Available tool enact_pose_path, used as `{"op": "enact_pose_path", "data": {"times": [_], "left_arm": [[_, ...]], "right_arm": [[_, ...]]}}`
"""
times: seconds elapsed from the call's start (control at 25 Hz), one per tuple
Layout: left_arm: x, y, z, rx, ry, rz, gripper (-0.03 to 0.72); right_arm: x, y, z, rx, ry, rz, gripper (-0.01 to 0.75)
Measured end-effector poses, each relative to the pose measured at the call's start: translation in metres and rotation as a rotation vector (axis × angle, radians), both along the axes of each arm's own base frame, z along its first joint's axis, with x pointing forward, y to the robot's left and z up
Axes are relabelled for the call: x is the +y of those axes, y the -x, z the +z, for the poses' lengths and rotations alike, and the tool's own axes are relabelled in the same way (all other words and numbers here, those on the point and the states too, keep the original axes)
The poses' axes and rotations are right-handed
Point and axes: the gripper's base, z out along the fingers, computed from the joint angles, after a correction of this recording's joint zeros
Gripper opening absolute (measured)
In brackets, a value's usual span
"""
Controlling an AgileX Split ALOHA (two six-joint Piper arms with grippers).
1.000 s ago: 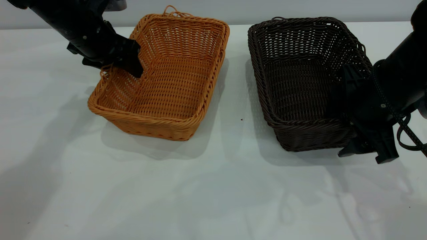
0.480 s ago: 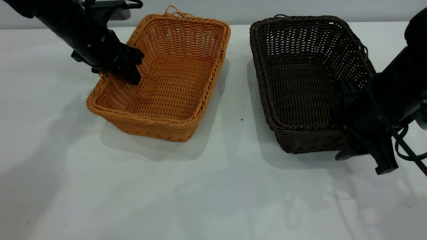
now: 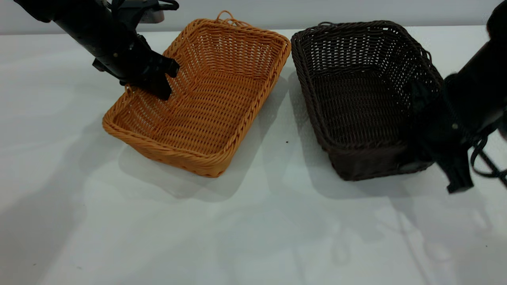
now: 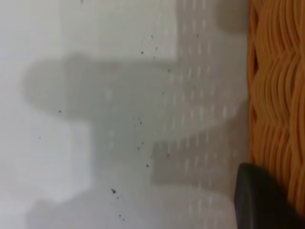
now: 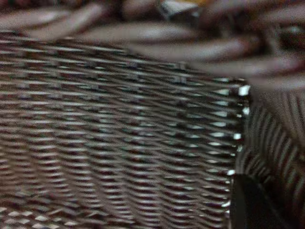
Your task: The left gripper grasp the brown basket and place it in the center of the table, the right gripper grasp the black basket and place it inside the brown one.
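The brown basket (image 3: pixel 206 99) sits left of the middle of the white table (image 3: pixel 253 237), turned at an angle. My left gripper (image 3: pixel 152 89) is shut on its left rim, one finger (image 3: pixel 161 90) inside the basket; the other is hidden. In the left wrist view the orange rim (image 4: pixel 276 95) runs beside one dark finger (image 4: pixel 262 200). The black basket (image 3: pixel 356 103) stands to the right. My right gripper (image 3: pixel 439 158) is shut on its near right corner, with one finger (image 3: pixel 459 180) outside the wall. The right wrist view is filled by dark weave (image 5: pixel 119 143).
The far right corner of the brown basket nearly touches the black basket's left rim. A grey wall (image 3: pixel 277 10) runs behind the table's far edge. A black cable (image 3: pixel 485 162) loops below the right arm. Bare white tabletop spreads in front of both baskets.
The left gripper has pulled the brown basket rightward and swung it, bringing its far corner close to the black basket. The black basket has shifted slightly left with the right gripper.
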Motion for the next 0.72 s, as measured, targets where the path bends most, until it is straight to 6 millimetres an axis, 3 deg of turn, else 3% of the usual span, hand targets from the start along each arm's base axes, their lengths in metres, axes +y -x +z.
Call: {"op": "enact_pose_path", "data": {"times": [0.24,0.48,0.56,0.72], "left_arm": [[-0.005,0.001,0.000,-0.047,-0.043,-0.150,0.078],[-0.029,0.009,0.000,-0.164,-0.156,-0.571,0.078],[-0.047,0.014,0.001,-0.214,-0.194,-0.727,0.078],[-0.083,0.027,0.003,-0.304,-0.250,-0.992,0.078]], "right_arm": [[-0.048,-0.018,0.047,-0.191,0.038,0.177,0.085],[-0.109,-0.018,0.081,-0.363,-0.067,0.312,0.085],[-0.120,-0.012,0.085,-0.384,-0.119,0.390,0.085],[-0.122,-0.003,0.090,-0.385,-0.205,0.576,0.085]]}}
